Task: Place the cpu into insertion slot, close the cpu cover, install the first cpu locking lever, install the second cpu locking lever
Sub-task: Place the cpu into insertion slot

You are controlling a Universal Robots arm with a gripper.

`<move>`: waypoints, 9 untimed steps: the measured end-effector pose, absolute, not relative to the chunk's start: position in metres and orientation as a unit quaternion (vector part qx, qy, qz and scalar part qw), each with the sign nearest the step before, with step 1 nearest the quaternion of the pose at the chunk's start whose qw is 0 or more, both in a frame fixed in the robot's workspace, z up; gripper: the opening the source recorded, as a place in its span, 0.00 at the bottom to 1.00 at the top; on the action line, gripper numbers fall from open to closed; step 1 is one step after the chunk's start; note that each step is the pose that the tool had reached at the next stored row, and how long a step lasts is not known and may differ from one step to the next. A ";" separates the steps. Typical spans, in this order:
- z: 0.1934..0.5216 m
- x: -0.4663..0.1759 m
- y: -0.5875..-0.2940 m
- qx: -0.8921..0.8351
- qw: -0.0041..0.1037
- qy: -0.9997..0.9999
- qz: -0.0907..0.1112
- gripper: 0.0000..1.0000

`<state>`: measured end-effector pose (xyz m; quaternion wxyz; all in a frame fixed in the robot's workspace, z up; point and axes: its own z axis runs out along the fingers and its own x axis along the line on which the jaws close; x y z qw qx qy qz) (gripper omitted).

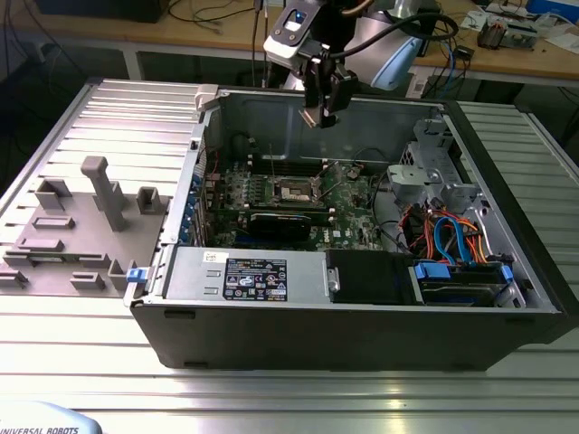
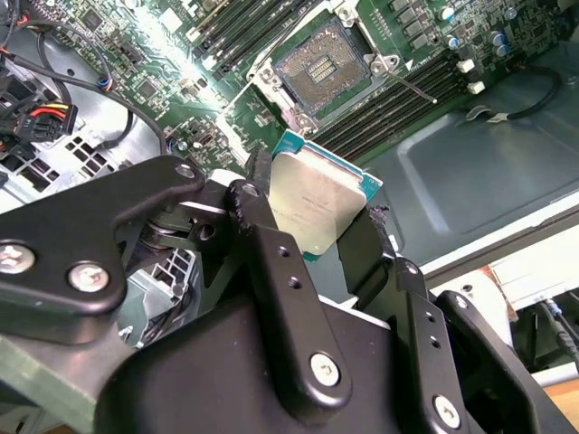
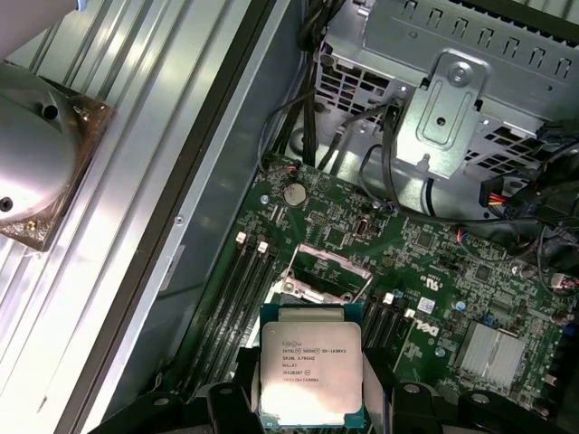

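Noted the gripper (image 2: 315,237) clamped on the cpu (image 2: 317,194) by two opposite edges, silver top toward the camera. Beyond it I saw the insertion slot (image 2: 321,68), contacts exposed, on the green motherboard (image 2: 181,54), well apart from the cpu.

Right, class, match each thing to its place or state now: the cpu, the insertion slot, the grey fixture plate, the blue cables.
Things: 1 cpu; 2 insertion slot; 3 grey fixture plate; 4 blue cables.
Places: A outside the case, at the exterior view's left; B gripped in the claw; C inside the case, at the exterior view's right; D empty, on the green board.
Pairs: 1-B, 2-D, 3-A, 4-C.
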<state>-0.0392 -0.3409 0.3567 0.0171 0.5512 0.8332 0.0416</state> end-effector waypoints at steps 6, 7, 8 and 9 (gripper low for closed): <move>0.355 -0.039 -0.341 0.551 0.017 0.833 0.042 0.54; 0.355 -0.039 -0.341 0.551 0.017 0.833 0.042 0.54; 0.355 -0.039 -0.341 0.551 0.017 0.833 0.042 0.54; 0.354 -0.039 -0.341 0.551 0.017 0.833 0.042 0.54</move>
